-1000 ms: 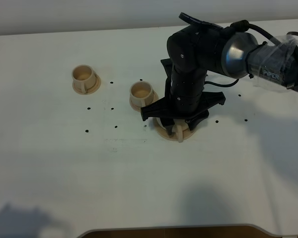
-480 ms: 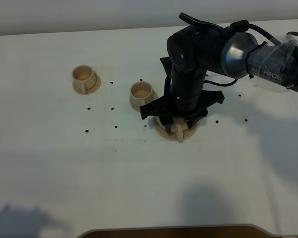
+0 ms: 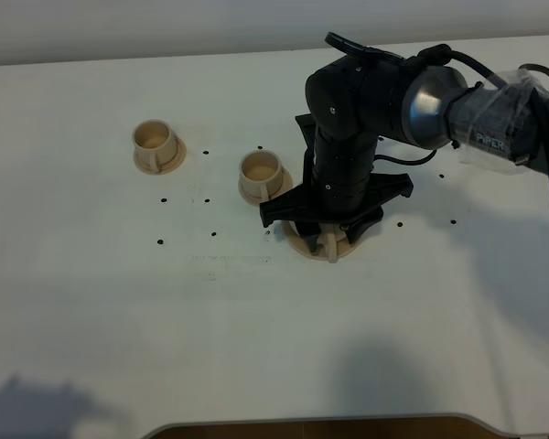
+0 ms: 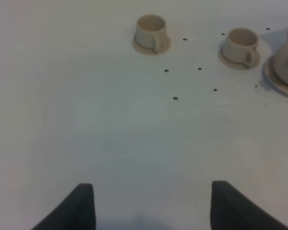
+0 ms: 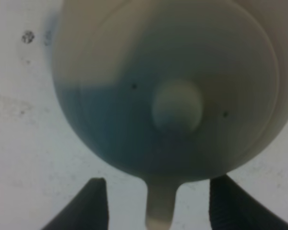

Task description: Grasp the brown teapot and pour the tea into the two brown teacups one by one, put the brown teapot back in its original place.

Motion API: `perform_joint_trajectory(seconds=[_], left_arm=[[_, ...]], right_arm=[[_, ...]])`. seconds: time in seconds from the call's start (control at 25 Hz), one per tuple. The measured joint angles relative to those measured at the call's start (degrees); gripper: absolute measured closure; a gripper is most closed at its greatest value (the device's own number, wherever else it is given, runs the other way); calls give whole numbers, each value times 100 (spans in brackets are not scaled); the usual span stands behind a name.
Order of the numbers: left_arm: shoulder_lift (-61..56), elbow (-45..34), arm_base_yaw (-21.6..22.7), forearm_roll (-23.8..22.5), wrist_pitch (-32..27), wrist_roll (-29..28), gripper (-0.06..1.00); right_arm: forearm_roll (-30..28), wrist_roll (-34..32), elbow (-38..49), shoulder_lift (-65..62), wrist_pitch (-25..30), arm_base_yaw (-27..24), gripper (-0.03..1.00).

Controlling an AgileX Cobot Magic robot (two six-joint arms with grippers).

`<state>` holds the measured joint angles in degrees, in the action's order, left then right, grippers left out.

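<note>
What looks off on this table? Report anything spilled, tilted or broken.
Nothing stands out. The left cup and middle cup stand upright, the teapot sits with its lid on beneath the right gripper, and no spill shows on the table.

Exterior high: off-arm, elevated, angled down; wide range, covers whole table [image 3: 91, 320].
Left wrist: low, oblique, looks out past left pincer [image 4: 152, 206]; one teacup [image 4: 150, 29] and other teacup [image 4: 241, 40] far ahead.
Right wrist: straight down, very close; teapot [image 5: 173, 96] fills frame beyond right pincer [image 5: 158, 203].
Shared: teapot in all three views.
</note>
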<state>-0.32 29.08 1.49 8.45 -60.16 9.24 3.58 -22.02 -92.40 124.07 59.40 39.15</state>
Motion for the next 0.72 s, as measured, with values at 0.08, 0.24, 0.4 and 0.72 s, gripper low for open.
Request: perform_joint_trajectory(seconds=[0.08, 0.24, 0.4, 0.72], left_arm=[[0, 0, 0, 0, 0, 0, 40], [0, 0, 0, 0, 0, 0, 40], [0, 0, 0, 0, 0, 0, 40], [0, 0, 0, 0, 0, 0, 40]], right_arm=[[0, -6, 0, 0, 0, 0, 52], [-25, -6, 0, 0, 0, 0, 55], [-61, -6, 0, 0, 0, 0, 59], [-61, -32, 0, 0, -37, 0, 62]])
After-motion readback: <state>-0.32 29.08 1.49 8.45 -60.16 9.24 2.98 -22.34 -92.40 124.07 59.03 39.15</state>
